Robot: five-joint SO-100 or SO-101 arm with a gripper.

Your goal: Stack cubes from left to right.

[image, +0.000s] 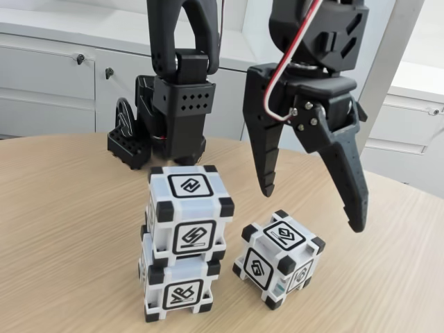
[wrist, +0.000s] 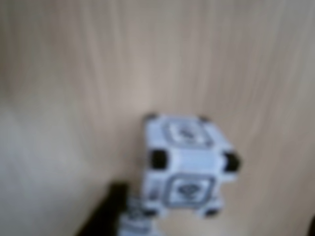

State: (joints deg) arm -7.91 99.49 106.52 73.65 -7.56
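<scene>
Hanging above the table [image: 62, 208], the claw [image: 311, 208] was seen in the fixed view with its two black fingers spread wide and nothing held between them. The largest thing near it, a stack of two cubes [image: 182, 243], stood to the left of the claw in that view and slightly nearer the camera, one cube squarely on the other, the upper one turned a little on the lower. The stack's top face lay at about the height of the fingertips, well clear of them.

The loose cube [image: 279, 257] was the thing on which the coming move was judged to turn. It rested on the table just below the claw, between the lines of the two fingers and a little nearer the camera, apart from both tips and just beside the stack without touching it. It sat turned, one vertical edge towards the camera, so its flat faces were not squared to the finger pads; a twist of the wrist or a corner grip would probably be called for.

In the blurred wrist view a cube [wrist: 187, 162] was seen below centre, with a dark shape at its lower left that could not be identified.
</scene>
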